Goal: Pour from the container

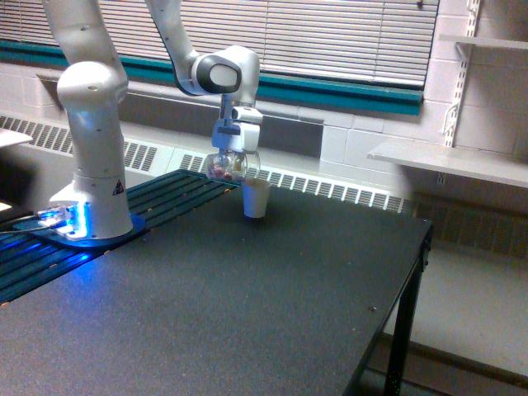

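Gripper clamped on clear container (pinkish bits inside), seemingly tilted, just above white paper cup

No text can be read; only a small black triangular sign marks the arm's base.

My gripper hangs above the table, with the container held between my jaws. The paper cup stands on the table just below my jaws and a little toward the exterior view's right, close to the container. My base sits on the table well off toward the exterior view's left of my jaws. The window blinds are behind my jaws. A shelf is far off toward the exterior view's right.
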